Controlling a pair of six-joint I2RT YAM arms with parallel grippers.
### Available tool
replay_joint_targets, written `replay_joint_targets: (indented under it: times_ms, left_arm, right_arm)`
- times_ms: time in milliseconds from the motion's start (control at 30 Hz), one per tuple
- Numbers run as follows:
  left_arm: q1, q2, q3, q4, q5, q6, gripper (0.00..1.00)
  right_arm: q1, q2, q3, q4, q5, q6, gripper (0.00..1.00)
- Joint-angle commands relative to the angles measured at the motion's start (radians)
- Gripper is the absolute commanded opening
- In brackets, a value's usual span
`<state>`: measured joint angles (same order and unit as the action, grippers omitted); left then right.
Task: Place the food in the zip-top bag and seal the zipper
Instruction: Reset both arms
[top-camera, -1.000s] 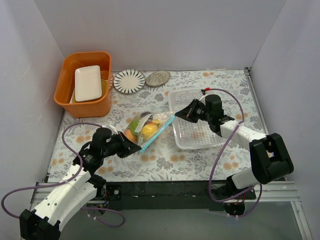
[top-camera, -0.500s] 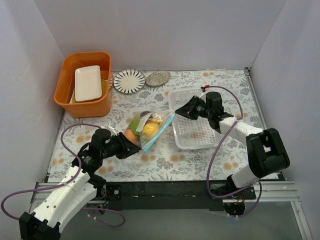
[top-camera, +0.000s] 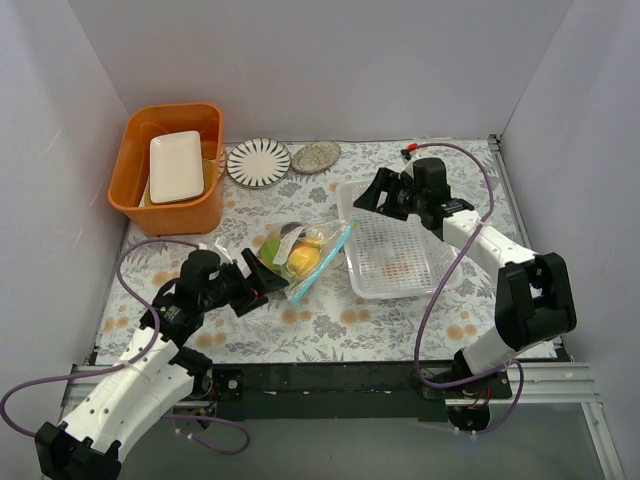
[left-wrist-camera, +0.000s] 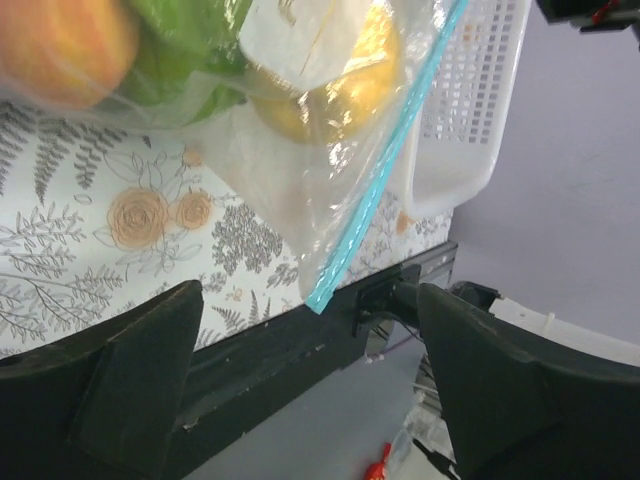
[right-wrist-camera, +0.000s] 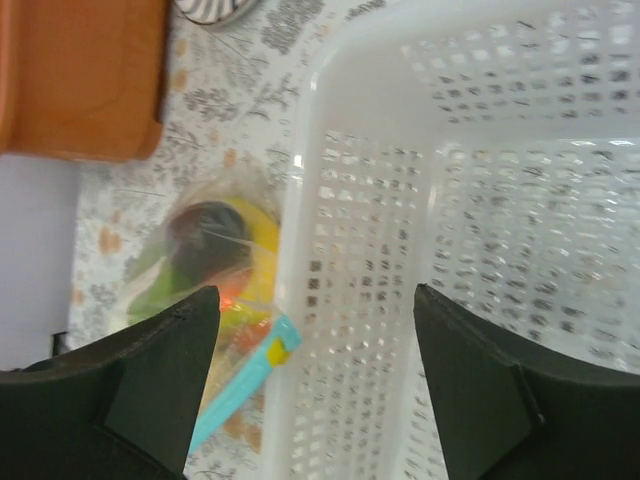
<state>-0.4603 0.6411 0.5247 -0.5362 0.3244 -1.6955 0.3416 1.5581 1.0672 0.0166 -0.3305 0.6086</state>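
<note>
Bagged toy fruit lies on the flowered table (top-camera: 350, 320). The zip-top bag (top-camera: 300, 252) rests just left of a white lattice basket (top-camera: 400, 240), and the food (top-camera: 302, 261), yellow, green and orange pieces, shows through the clear plastic. The light blue zipper (top-camera: 322, 262) runs along the bag's edge nearest the basket. At the bag's near-left corner the left fingers (left-wrist-camera: 140, 380) stand spread wide and empty. The right fingers (right-wrist-camera: 150, 380), equally wide apart and holding nothing, hover over the basket's far-left corner.
</note>
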Motion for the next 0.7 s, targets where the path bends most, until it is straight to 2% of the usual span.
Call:
replay_joint_targets:
  times_ms: [0,133,233,300,333,433,467,533,567,667]
  left_arm:
    - [0.003,0.040,0.153,-0.086,-0.115,0.147,0.94]
    - [0.003,0.152,0.285,-0.163,-0.221,0.296,0.98]
    - [0.003,0.209,0.345,-0.159,-0.255,0.368,0.98]
    - [0.003,0.262,0.374,-0.146,-0.268,0.430,0.98]
    - [0.003,0.297,0.402,-0.162,-0.362,0.445,0.98]
    - [0.020,0.445,0.546,-0.217,-0.453,0.497,0.98]
    - [0.052,0.475,0.611,-0.220,-0.450,0.523,0.98]
    - [0.104,0.546,0.655,-0.197,-0.409,0.548,0.98]
    - [0.158,0.566,0.670,-0.185,-0.345,0.569,0.98]
    - [0.216,0.635,0.721,-0.157,-0.280,0.592,0.98]
  right_arm:
    - [-0.003,-0.059,0.098,-0.209,0.154,-0.191,0.87]
    - [-0.003,-0.064,0.177,-0.381,0.272,-0.352,0.89]
    - [-0.004,-0.082,0.204,-0.472,0.379,-0.450,0.89]
    - [-0.004,-0.096,0.208,-0.510,0.450,-0.513,0.93]
    - [-0.004,-0.111,0.206,-0.521,0.473,-0.535,0.93]
    - [-0.004,-0.142,0.192,-0.550,0.608,-0.584,0.97]
    - [-0.007,-0.151,0.174,-0.550,0.636,-0.589,0.98]
    - [-0.010,-0.185,0.154,-0.532,0.683,-0.602,0.98]
    - [-0.015,-0.194,0.131,-0.526,0.691,-0.606,0.98]
    - [-0.026,-0.237,0.097,-0.494,0.705,-0.601,0.98]
